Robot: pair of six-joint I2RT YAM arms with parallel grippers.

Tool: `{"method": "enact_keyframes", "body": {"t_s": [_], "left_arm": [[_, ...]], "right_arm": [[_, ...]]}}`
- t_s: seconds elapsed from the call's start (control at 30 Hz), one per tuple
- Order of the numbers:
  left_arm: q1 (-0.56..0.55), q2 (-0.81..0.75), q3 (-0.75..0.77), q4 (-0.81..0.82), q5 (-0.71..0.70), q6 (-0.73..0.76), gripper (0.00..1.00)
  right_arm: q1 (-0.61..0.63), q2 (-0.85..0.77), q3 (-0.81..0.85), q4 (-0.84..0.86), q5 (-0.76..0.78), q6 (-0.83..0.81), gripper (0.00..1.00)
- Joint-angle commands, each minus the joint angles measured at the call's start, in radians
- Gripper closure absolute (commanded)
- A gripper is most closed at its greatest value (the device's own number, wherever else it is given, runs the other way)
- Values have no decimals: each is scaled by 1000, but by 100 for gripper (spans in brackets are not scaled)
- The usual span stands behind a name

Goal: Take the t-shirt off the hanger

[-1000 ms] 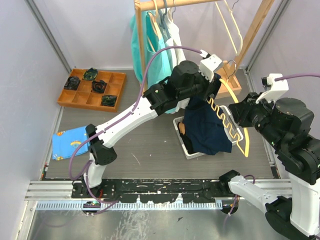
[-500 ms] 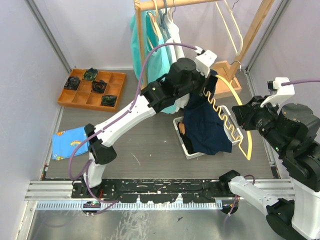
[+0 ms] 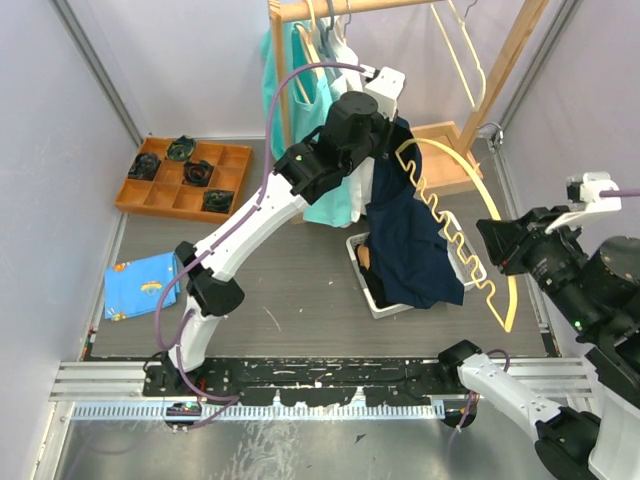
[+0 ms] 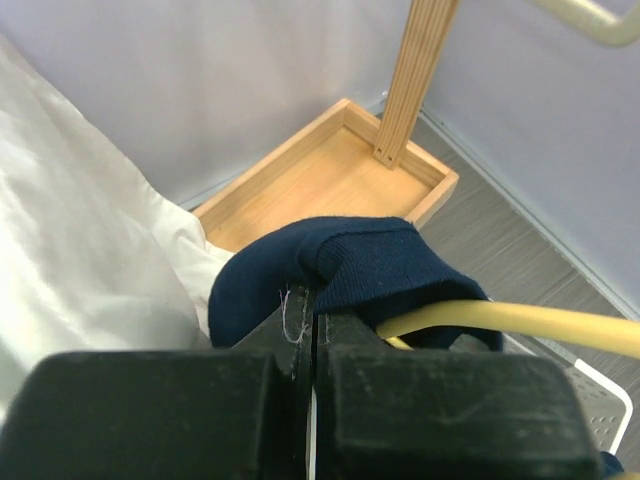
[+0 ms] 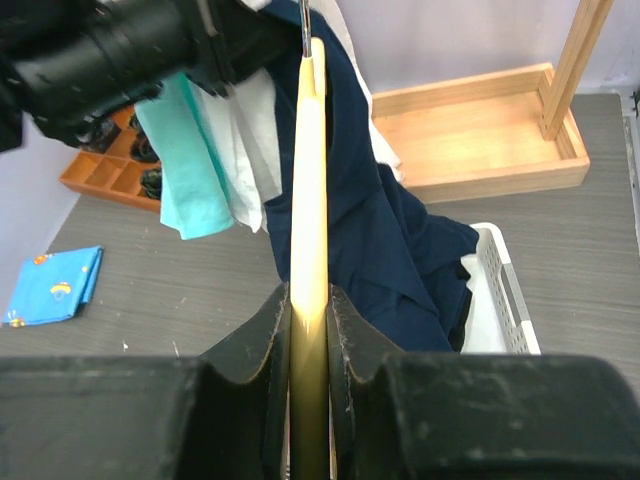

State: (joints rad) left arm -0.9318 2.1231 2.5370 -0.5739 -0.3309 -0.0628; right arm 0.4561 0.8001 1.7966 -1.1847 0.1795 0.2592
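Observation:
The navy t-shirt point(image 3: 410, 250) hangs from my left gripper point(image 3: 393, 128), which is shut on its ribbed collar high beside the rack. In the left wrist view the collar point(image 4: 370, 265) bunches just past the closed gripper point(image 4: 312, 315), and the yellow hanger point(image 4: 540, 325) runs out from under the fabric to the right. My right gripper point(image 3: 493, 243) is shut on the hanger point(image 3: 455, 152), whose wavy bar and arc stand mostly outside the shirt. The right wrist view has the hanger point(image 5: 308, 180) clamped in the right gripper point(image 5: 309, 300), with the t-shirt point(image 5: 390, 240) draped to its right.
The shirt's hem reaches down into a white basket point(image 3: 473, 266) on the table. Behind it stands a wooden rack with teal point(image 3: 320, 110) and white garments, bare hangers point(image 3: 465, 50) and a wooden base tray point(image 3: 450, 172). An orange compartment tray point(image 3: 185, 178) and blue cloth point(image 3: 140, 285) lie left.
My left gripper closed on the collar and rose toward the back left. My right arm drew the hanger to the right and nearer, sliding most of it out of the shirt.

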Motion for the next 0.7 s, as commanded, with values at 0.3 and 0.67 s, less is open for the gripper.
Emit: {"method": "enact_keyframes", "body": {"t_s": [0.3, 0.67], "left_arm": [[2, 7, -14, -3, 20, -22, 100], [-100, -185, -168, 138, 383, -9, 100]], "right_arm": [[-2, -59, 91, 178, 109, -38, 99], [-2, -2, 58, 254, 197, -32, 99]]}}
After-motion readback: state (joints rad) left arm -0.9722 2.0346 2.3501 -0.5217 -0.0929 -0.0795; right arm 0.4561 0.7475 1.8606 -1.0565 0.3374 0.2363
